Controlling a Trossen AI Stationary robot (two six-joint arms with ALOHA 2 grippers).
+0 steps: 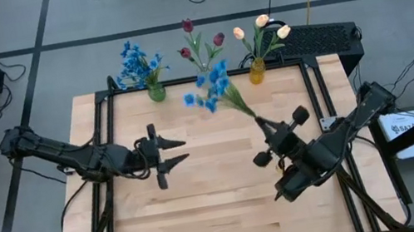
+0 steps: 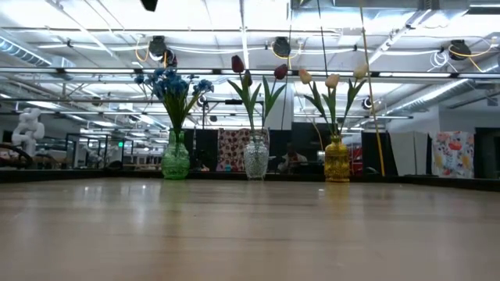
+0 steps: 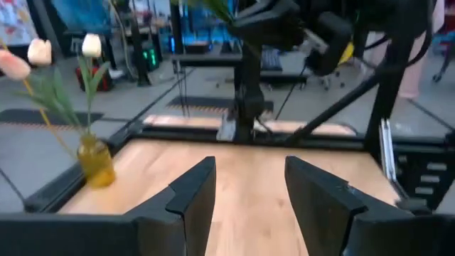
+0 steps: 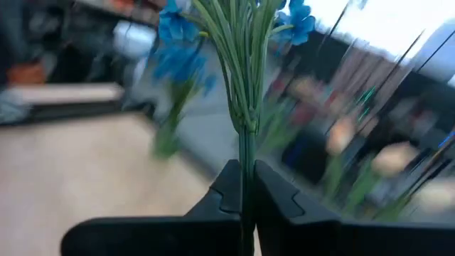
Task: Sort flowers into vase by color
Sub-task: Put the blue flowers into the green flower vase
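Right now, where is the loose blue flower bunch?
In the high view the blue flower bunch is clamped by the right tool, held above the table's far edge near the red tulips.

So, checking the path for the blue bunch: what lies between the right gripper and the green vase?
High view: bare tabletop between the right gripper, shut on the blue bunch, and the green vase; the bunch hangs over that stretch.

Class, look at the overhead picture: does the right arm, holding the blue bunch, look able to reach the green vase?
Probably yes: the right gripper grips the blue bunch, and bare table lies between it and the green vase.
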